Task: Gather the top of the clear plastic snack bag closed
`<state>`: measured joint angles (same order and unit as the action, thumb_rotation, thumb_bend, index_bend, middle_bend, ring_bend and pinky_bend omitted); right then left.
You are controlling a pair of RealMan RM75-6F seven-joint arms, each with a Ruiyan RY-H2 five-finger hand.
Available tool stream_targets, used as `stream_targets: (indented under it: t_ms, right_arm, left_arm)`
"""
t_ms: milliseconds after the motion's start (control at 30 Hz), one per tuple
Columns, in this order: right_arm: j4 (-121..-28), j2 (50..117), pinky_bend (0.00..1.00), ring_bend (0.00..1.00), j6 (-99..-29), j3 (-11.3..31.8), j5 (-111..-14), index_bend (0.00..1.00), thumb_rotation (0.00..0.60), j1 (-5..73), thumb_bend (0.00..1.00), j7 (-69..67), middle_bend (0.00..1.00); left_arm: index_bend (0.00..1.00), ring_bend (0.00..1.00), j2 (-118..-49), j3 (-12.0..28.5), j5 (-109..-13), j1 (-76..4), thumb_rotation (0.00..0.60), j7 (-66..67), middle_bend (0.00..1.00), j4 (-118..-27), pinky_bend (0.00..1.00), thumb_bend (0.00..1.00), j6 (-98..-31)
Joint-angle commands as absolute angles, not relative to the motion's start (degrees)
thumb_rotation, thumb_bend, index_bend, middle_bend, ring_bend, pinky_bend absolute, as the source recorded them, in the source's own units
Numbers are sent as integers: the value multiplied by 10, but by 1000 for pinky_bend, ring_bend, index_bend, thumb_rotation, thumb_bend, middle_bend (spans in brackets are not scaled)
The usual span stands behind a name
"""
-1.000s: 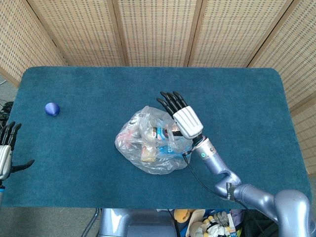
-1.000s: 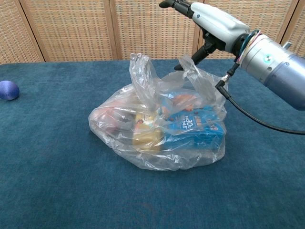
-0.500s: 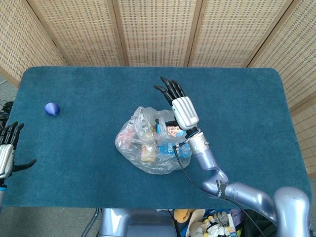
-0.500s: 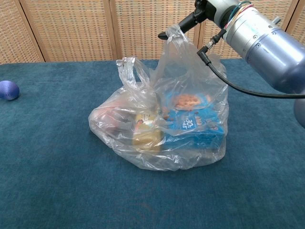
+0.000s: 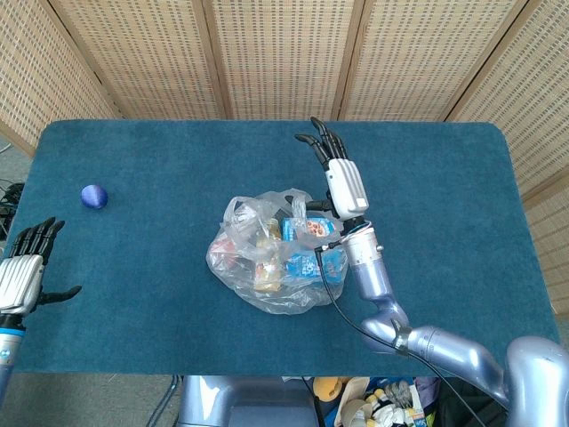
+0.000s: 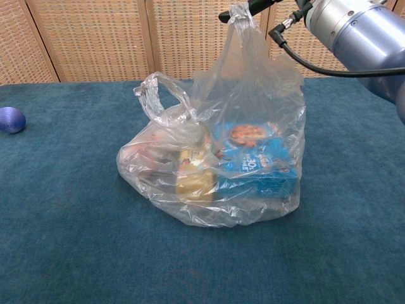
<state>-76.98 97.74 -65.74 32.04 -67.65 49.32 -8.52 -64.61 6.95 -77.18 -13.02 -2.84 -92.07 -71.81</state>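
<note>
Hooking one handle of the snack bag (image 6: 215, 158) mid-table on its thumb, right hand (image 5: 343, 185) lifts it taut; left hand (image 5: 23, 276) starts moving in, fingers spread, empty. Bring the slack handle (image 6: 158, 95) across before bunching.

Clear plastic bag (image 6: 209, 171) sits mid-table on blue cloth, bulging with snacks: blue cookie box (image 6: 253, 158) on its right side, yellowish and reddish packs on left. Right handle pulled up taut, hooked on right hand's thumb. Left handle loop (image 6: 158, 95) stands free, drooping.
</note>
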Motion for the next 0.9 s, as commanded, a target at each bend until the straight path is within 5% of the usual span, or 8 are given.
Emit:
stream_targets:
  t_ms: [33,233,533,900]
  right_arm:
    - [-776,972,0,0,-656,319,-672,178,600,491,0,-81,0]
    - [-787,964,0,0,-658,314,-667,177,600,489,0,-78,0]
    - [-783,964,0,0,-659,309,-656,177,600,490,0,-76,0]
    - [-766,962,0,0,-653,313,-644,177,600,496,0,-88,0]
  left_arm:
    - [0,0,-634,69,-796,-157,600,-98,0,-927,0,12,-672]
    - [0,0,-599,55,-884,-240,600,-375,0,-926,0,116,-544]
    - [0,0,-619,7,-1023,-366,600,-773,0,-847,0,404,-492]
    - [0,0,-724,-14,-1011,-471,600,-998,0,-735,6,474,-453]
